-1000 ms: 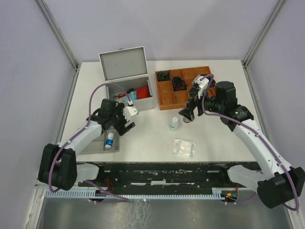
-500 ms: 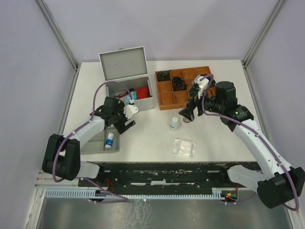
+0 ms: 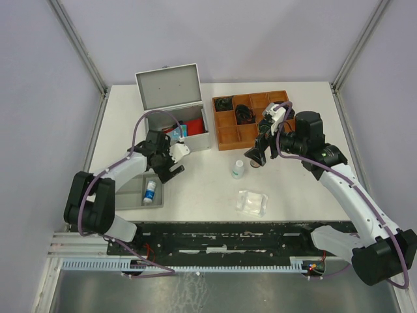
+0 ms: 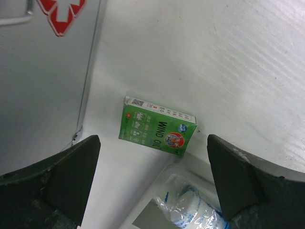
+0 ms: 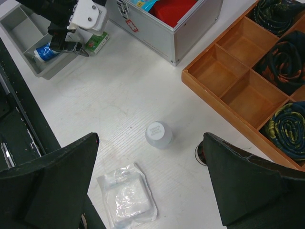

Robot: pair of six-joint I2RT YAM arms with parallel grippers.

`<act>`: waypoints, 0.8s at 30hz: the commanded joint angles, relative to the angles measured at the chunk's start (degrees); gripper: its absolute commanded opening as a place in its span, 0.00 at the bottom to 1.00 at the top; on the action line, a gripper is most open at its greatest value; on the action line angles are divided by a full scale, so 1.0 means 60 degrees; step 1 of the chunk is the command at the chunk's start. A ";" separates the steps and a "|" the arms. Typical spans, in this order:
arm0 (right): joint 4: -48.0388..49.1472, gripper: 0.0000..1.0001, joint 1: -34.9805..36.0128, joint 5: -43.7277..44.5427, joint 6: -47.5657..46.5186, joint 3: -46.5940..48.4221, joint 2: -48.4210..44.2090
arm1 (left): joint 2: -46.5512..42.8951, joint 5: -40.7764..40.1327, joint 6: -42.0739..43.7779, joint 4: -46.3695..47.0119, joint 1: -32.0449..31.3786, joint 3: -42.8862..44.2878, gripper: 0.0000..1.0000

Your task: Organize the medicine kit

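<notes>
The medicine kit [image 3: 195,138] is a silver-grey metal case at the back left with its lid [image 3: 168,86] standing open; a red pouch [image 3: 193,125] lies inside. Its wall with the red mark [image 4: 61,13] shows in the left wrist view, and the kit also shows in the right wrist view [image 5: 190,26]. My left gripper [image 4: 152,179] is open and empty, hovering over a green "Wind Oil" box [image 4: 157,126] next to the case. My right gripper [image 5: 152,183] is open and empty above a white bottle [image 5: 158,133] and a clear plastic packet [image 5: 126,195].
A grey plastic tray [image 3: 133,195] at the front left holds a wrapped blue-white roll [image 3: 150,190]. A brown wooden compartment tray [image 3: 229,135] with dark rolled items stands right of the kit. A small dark ring [image 5: 202,153] lies by the bottle.
My left arm has moved down a little. The right arm and the objects have not moved.
</notes>
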 commanded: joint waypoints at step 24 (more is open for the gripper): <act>0.0119 1.00 -0.0088 -0.0118 -0.0184 0.0071 -0.0214 | 0.1051 0.0851 0.0481 -0.0468 -0.0438 0.0817 0.61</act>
